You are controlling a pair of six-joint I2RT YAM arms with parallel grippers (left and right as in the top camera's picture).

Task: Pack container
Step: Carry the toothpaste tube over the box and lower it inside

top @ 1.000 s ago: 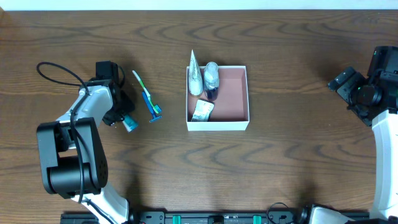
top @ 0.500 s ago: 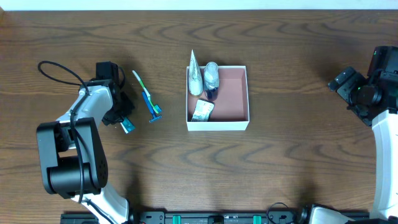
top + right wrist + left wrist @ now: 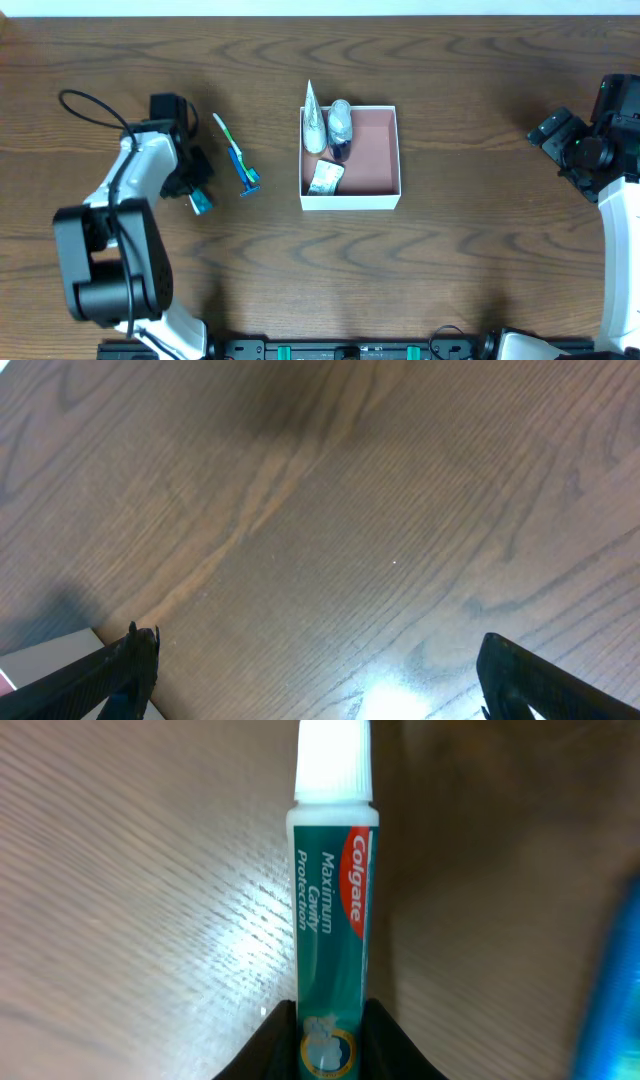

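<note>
left end effector [image 3: 328, 1022] clamps a toothpaste tube [image 3: 332, 900]; right end effector [image 3: 315, 656] hangs spread wide.

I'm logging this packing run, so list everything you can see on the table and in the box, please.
container: one, white walls, pinkish-brown inside, middle of the table
silver tube: one, silver, in the container's far left corner, tip past the rim
bottle: one, silvery with a dark end, in the container beside the silver tube
sachet: one, whitish, in the container by its left wall
toothbrush: one, green and blue, on the table left of the container
toothpaste tube: one, teal with a white cap, in the left gripper
table: one, dark brown wood
left gripper: one, black, shut on the toothpaste tube
right gripper: one, black, open, far right
</note>
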